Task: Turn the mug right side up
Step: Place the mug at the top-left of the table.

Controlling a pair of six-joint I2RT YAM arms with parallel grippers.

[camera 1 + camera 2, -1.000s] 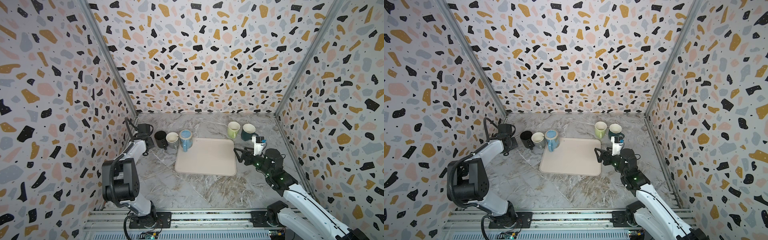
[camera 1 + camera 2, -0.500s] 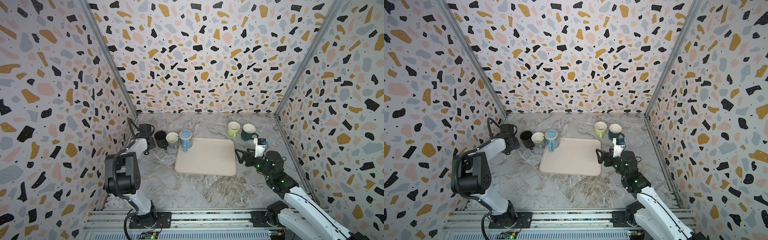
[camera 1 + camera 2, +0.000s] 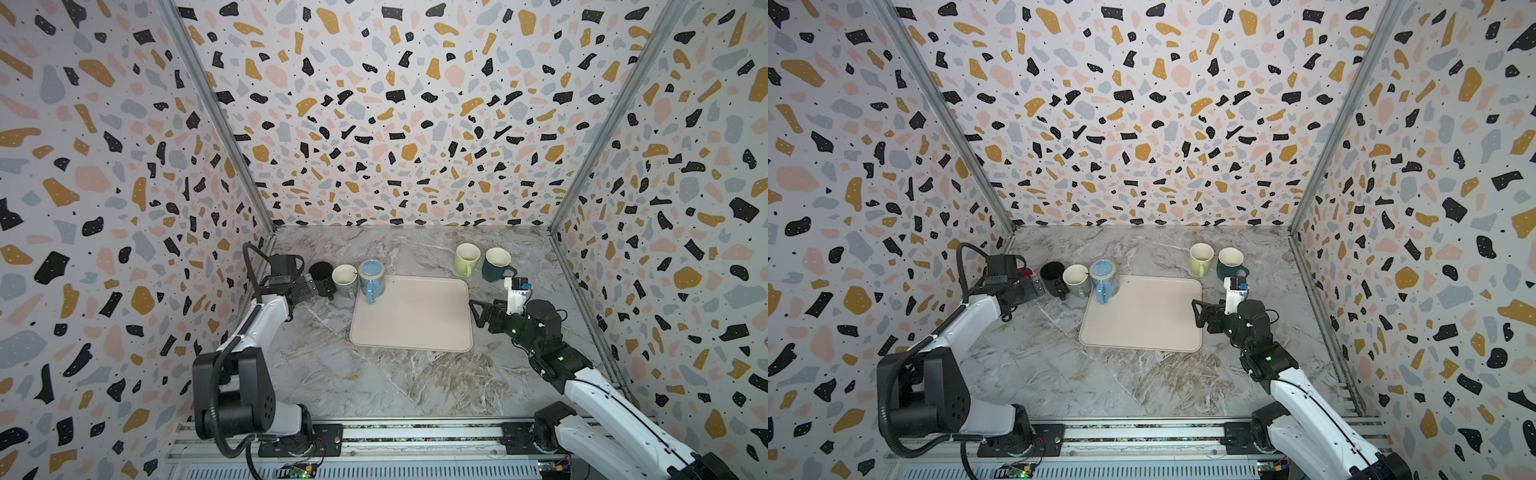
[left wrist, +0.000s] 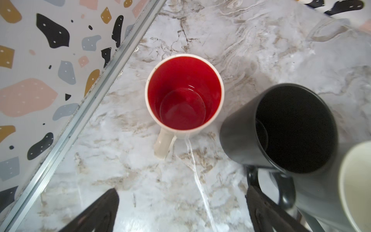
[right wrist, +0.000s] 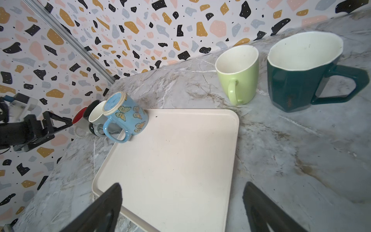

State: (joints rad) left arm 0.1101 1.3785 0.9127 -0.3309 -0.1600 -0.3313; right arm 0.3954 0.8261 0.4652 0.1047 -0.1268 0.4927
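A blue butterfly mug [image 3: 371,280] [image 3: 1104,279] [image 5: 125,114] stands upside down, base up, on the far left corner of the cream tray [image 3: 411,328]. A white mug with a red inside [image 4: 183,94] [image 5: 79,118] stands upright by the left wall. My left gripper [image 4: 180,191] [image 3: 305,286] is open just short of its handle, holding nothing. One left finger is close to the black mug's [image 4: 291,128] handle. My right gripper [image 5: 182,185] [image 3: 478,309] hovers open over the tray's right edge, empty.
In a row left of the blue mug stand a black mug [image 3: 322,274] and a grey mug with a cream inside [image 3: 345,279]. A green mug [image 5: 237,74] and a dark teal mug [image 5: 301,74] stand upright behind the tray's right side. The left wall rail [image 4: 80,112] runs close by.
My left jaws went from shut to wide open, and the red-lined mug now stands free. My right arm drew back slightly and its jaws widened a little.
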